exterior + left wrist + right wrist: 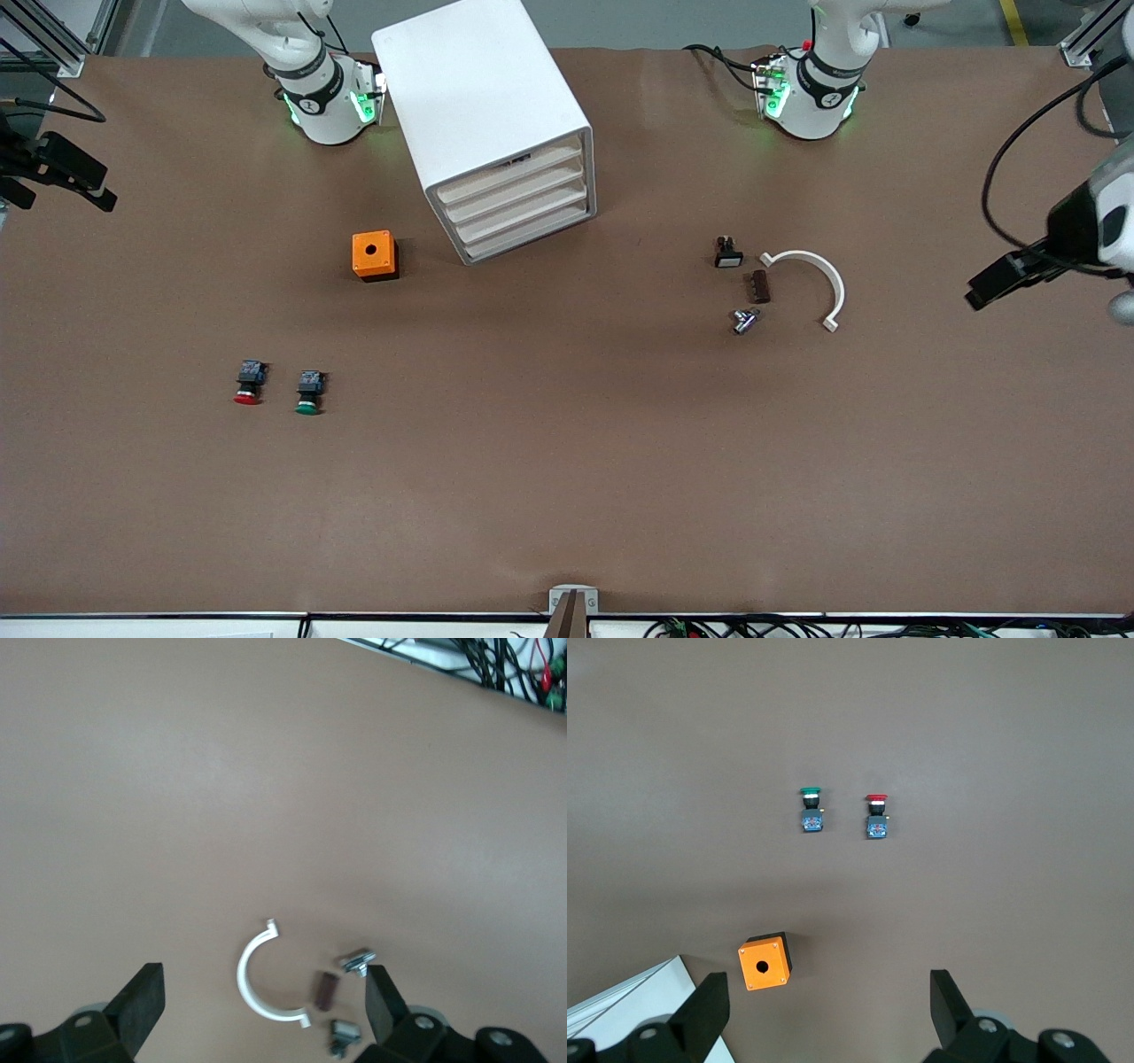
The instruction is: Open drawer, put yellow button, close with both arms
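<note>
The white cabinet (pixel 483 97) stands between the arms' bases. Its highest drawer (pixel 509 175) is shut, flush with the three below it. The yellow button is in view beside the cabinet. My left gripper (pixel 263 1001) is open and empty, up over the left arm's end of the table (pixel 982 294). My right gripper (pixel 830 1005) is open and empty, up over the right arm's end (pixel 62 182). The left arm is moving and the right waits, both drawn back from the cabinet.
The yellow button, a box with a hole (pixel 374 255), sits beside the cabinet. A red-capped button (pixel 248 383) and a green-capped button (pixel 308 392) lie nearer the front camera. A white half-ring (pixel 819 279), brown block (pixel 760 286), metal part (pixel 744 321) and small black switch (pixel 727 253) lie toward the left arm's end.
</note>
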